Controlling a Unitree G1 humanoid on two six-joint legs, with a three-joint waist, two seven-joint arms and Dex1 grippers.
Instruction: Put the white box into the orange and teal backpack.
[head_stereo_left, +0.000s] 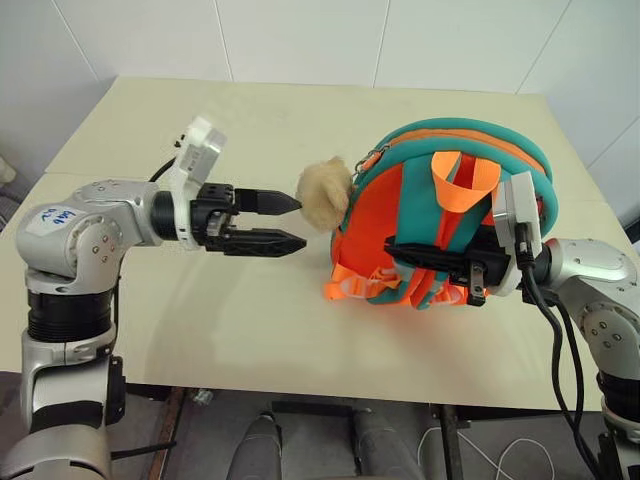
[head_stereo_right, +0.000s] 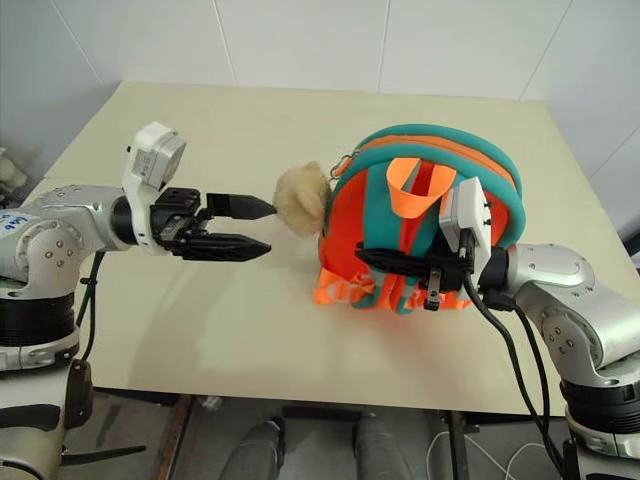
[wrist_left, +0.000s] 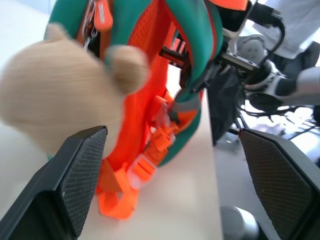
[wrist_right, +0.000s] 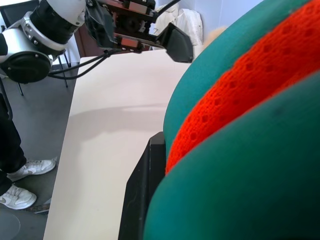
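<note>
- orange and teal backpack (head_stereo_left: 420, 215) stands upright on the table (head_stereo_left: 200, 310), centre-right of the head views
- white box can't be seen, can't tell where it is
- tan plush toy (head_stereo_left: 325, 193) hangs at the backpack's left edge
- left gripper (head_stereo_left: 295, 222) centre-left, fingers spread wide, nothing held, tips just beside the plush
- right gripper (head_stereo_right: 375, 258) clenched on the backpack's teal strap, lower right

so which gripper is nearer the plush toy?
Left. The left gripper is open just beside the plush toy; the right gripper is shut on the backpack straps.
</note>
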